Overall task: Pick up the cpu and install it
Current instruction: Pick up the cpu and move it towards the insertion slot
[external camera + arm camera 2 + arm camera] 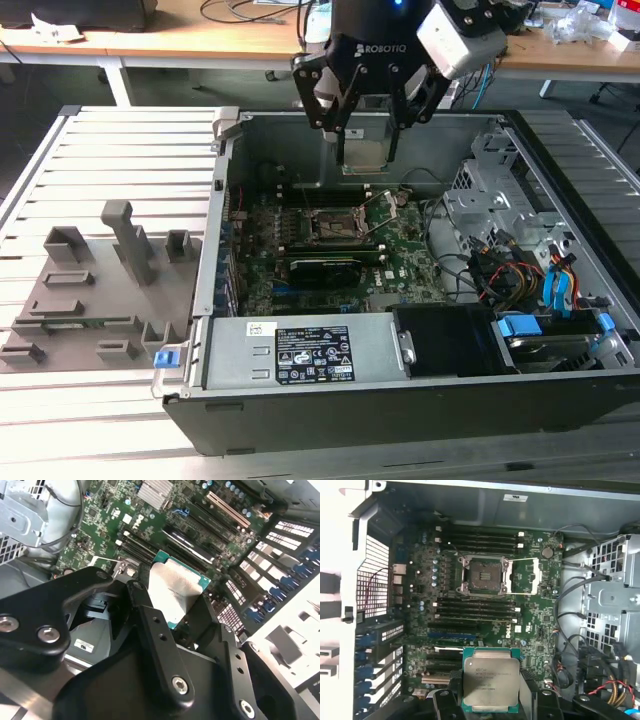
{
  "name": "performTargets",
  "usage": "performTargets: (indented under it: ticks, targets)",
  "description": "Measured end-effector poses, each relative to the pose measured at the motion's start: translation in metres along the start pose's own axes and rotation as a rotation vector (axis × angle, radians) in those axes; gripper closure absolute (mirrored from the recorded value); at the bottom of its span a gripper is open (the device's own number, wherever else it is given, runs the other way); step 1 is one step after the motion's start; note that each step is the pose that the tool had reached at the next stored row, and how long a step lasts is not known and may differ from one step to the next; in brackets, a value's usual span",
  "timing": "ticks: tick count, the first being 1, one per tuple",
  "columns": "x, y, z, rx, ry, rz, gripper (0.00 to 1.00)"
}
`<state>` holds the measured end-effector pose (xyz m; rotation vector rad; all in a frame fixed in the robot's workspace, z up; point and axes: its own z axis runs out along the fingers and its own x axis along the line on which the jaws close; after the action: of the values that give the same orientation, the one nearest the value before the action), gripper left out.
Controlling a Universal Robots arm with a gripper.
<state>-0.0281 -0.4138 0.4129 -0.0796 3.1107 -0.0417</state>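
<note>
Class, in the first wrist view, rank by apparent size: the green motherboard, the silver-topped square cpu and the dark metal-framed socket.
Largest by far: green motherboard.
Then: silver-topped square cpu and dark metal-framed socket look about alike; the cpu sits much nearer the camera, so no ranking between them.

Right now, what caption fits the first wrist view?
The gripper holds the cpu over the motherboard, whose socket lies open.

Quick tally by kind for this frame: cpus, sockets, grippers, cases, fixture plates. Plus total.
cpu: 1, held in the gripper
gripper: 1
socket: 1, open and empty
computer case: 1
grey fixture plate: 1
Total: 5
</note>
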Motion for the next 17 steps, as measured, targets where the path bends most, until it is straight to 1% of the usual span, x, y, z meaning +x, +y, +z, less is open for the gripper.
performTargets:
  ticks: [1, 6, 17]
  targets:
    - [-0.0053, -0.0003, 0.0002, 0.0004, 0.0000, 0.000, 0.46]
    - [-0.0147, -0.0007, 0.0005, 0.0006, 0.0000, 0.000, 0.46]
    - [-0.0148, -0.0007, 0.0008, -0.0015, 0.0000, 0.000, 0.46]
